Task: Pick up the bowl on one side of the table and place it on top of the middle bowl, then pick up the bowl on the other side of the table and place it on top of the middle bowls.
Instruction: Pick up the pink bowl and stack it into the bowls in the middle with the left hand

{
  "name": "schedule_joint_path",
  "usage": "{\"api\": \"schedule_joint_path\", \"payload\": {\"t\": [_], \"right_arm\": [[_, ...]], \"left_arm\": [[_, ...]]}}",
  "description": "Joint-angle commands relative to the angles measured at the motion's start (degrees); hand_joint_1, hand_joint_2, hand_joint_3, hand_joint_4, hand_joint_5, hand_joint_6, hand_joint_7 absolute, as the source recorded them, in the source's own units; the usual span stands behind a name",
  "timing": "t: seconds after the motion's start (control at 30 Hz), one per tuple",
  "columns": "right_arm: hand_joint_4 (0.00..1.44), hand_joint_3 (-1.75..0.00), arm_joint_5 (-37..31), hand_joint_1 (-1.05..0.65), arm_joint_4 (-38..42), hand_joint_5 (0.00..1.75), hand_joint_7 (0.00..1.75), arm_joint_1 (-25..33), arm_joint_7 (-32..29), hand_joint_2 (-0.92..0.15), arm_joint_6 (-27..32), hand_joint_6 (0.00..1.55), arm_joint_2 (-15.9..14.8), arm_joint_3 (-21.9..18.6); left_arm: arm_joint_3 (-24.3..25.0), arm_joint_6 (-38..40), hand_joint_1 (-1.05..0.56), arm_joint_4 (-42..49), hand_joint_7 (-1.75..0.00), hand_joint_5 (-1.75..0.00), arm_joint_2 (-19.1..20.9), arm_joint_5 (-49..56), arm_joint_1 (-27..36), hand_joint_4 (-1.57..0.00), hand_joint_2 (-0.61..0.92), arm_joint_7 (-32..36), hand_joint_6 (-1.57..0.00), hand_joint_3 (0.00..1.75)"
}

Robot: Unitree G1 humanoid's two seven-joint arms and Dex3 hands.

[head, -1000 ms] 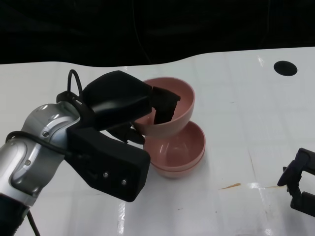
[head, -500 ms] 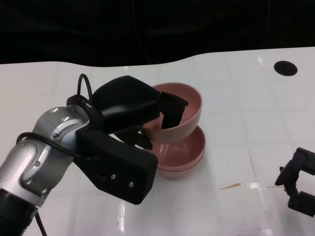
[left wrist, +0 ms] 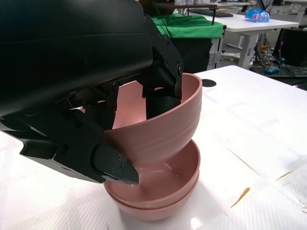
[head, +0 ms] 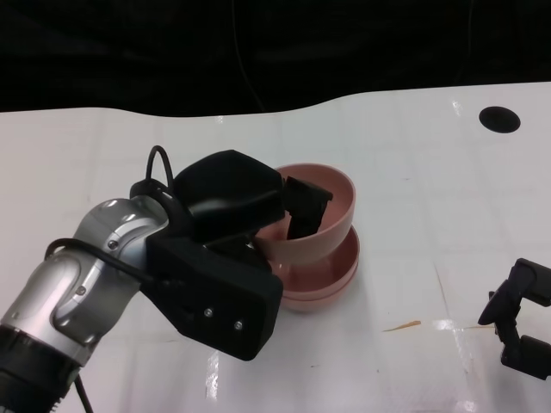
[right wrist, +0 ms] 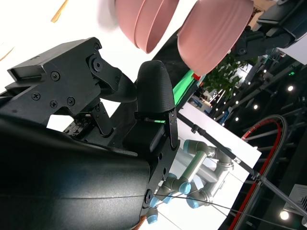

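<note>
My left hand [head: 245, 211] grips a pink bowl [head: 323, 215] by its near rim, one finger inside it and one outside. The bowl hangs tilted just above the pink stacked bowls [head: 323, 275] in the middle of the white table [head: 430, 172]. The left wrist view shows the held bowl [left wrist: 158, 129] over the stacked bowls [left wrist: 158, 191], its base still above the top one. My right hand [head: 521, 323] sits low at the table's near right edge, holding nothing, fingers closed. The right wrist view shows the held bowl [right wrist: 216, 33] and the stacked bowls [right wrist: 144, 21] from afar.
A black round hole [head: 499, 119] marks the table's far right. An orange-brown streak [head: 402, 326] lies on the table between the bowls and my right hand. The table's far edge meets a dark background.
My left hand has carried the bowl to the right and down, closer over the stacked bowls. The right hand has barely shifted.
</note>
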Motion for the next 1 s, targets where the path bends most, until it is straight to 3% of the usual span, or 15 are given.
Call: {"api": "schedule_joint_path", "payload": {"t": [0.03, 0.17, 0.27, 0.4, 0.53, 0.67, 0.73, 0.83, 0.93, 1.0], "right_arm": [[0.84, -1.14, -0.2, -0.08, -0.9, 1.72, 1.53, 0.3, -0.8, -0.56, 0.3, 0.79, -0.2, -0.5], [0.84, -1.15, 0.1, -0.08, -0.7, 1.72, 1.53, 0.2, -0.7, -0.56, 0.2, 0.79, -0.1, -0.4], [0.84, -1.14, 0.2, -0.08, -0.8, 1.72, 1.53, 0.3, -0.6, -0.56, 0.3, 0.79, -0.1, -0.3], [0.84, -1.13, 0.1, -0.08, -0.8, 1.72, 1.53, 0.3, -0.7, -0.57, 0.1, 0.78, 0.0, -0.3], [0.84, -1.12, 0.0, -0.10, -0.8, 1.72, 1.53, 0.3, -0.8, -0.57, 0.2, 0.78, 0.1, -0.3], [0.84, -1.11, 0.4, -0.09, -0.4, 1.72, 1.53, 0.2, -0.6, -0.57, -0.1, 0.79, 0.2, -0.1], [0.84, -1.11, 0.2, -0.09, -0.3, 1.72, 1.53, 0.1, -0.7, -0.58, -0.3, 0.79, 0.2, -0.2], [0.84, -1.10, 0.1, -0.10, -0.6, 1.73, 1.53, 0.3, -0.7, -0.58, 0.1, 0.79, 0.3, -0.2], [0.84, -1.10, 0.1, -0.09, -0.6, 1.73, 1.54, 0.3, -0.7, -0.58, 0.1, 0.79, 0.2, -0.2], [0.84, -1.10, 0.3, -0.08, -0.5, 1.73, 1.54, 0.3, -0.6, -0.59, 0.0, 0.78, 0.2, -0.2]], "left_arm": [[-0.3, -0.6, -0.10, 1.0, -1.62, -1.75, 0.2, 0.8, -0.6, -0.70, 0.91, 1.5, -0.60, 0.14], [-1.8, -1.5, -0.09, 2.9, -1.46, -1.75, -0.4, 2.4, -1.6, -0.68, 0.91, 2.1, -0.66, 0.13], [-2.2, -1.5, -0.08, 3.8, -1.15, -1.73, -0.9, 2.7, -2.0, -0.69, 0.92, 2.0, -0.79, 0.10], [-2.7, -2.0, -0.08, 5.0, -1.06, -1.71, -1.3, 2.9, -2.3, -0.70, 0.92, 2.4, -0.84, 0.08], [-3.2, -2.1, -0.09, 5.9, -0.85, -1.71, -1.5, 3.5, -2.8, -0.69, 0.92, 2.5, -0.91, 0.05], [-3.7, -3.1, -0.07, 8.0, -0.84, -1.72, -2.1, 4.2, -3.3, -0.69, 0.92, 3.8, -0.92, 0.06], [-3.8, -4.0, -0.07, 9.3, -1.02, -1.74, -2.2, 4.3, -3.6, -0.70, 0.92, 4.8, -0.86, 0.07], [-3.9, -4.7, -0.06, 10.9, -1.14, -1.75, -2.3, 4.4, -4.0, -0.70, 0.92, 5.7, -0.82, 0.07], [-4.0, -4.9, -0.07, 12.3, -1.12, -1.75, -2.7, 4.4, -4.2, -0.70, 0.92, 6.3, -0.80, 0.06], [-4.0, -5.4, -0.07, 13.1, -1.20, -1.75, -2.8, 4.6, -4.4, -0.70, 0.92, 7.2, -0.78, 0.06]]}}
